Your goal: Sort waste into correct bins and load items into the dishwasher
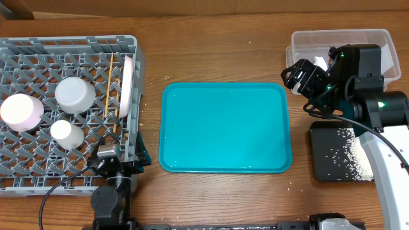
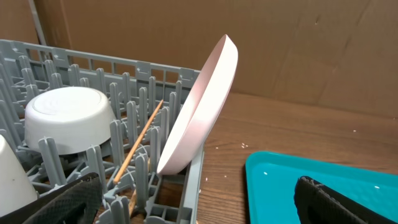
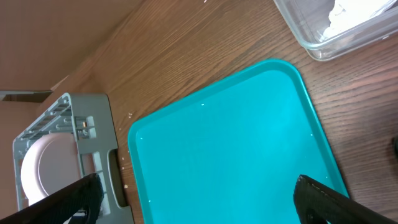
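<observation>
Left tool [image 1: 115,156] and right tool [image 1: 299,86] noted apart, empty. Plate [image 2: 202,106] stood on edge at dish rack's [image 1: 38,48] right wall, leaning outward. Risk: if clipped by left tool alongside, plate could be tipped onto worktop [image 1: 223,204].

White plate [image 2: 202,106] on edge in grey rack [image 2: 74,62], upturned bowl [image 2: 68,118] and chopstick [image 2: 139,140] left of it, teal tray [image 2: 280,186] right

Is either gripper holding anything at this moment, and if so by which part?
Nothing is held: the left gripper and the right gripper both stand open and empty.
</observation>
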Tool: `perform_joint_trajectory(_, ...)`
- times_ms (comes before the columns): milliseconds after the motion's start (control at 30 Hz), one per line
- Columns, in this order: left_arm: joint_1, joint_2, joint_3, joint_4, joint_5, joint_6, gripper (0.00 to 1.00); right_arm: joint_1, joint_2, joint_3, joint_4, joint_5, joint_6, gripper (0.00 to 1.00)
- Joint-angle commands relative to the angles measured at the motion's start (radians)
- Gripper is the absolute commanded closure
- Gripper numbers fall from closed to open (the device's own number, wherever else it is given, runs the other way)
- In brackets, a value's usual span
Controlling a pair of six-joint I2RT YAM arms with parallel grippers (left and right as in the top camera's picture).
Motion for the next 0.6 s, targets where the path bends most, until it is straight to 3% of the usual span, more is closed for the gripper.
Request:
perform_joint_trajectory(0,0.005,-0.009,-0.003,0.001,0.011,0.015,0.0,-0.002,-0.002,0.006,0.006,0.01,-0.007,0.0)
perform_joint_trajectory(567,0.005,-0.009,-0.003,0.001,0.011,0.015,0.0,-0.002,-0.069,0.006,-0.001,0.038,-0.008,0.0)
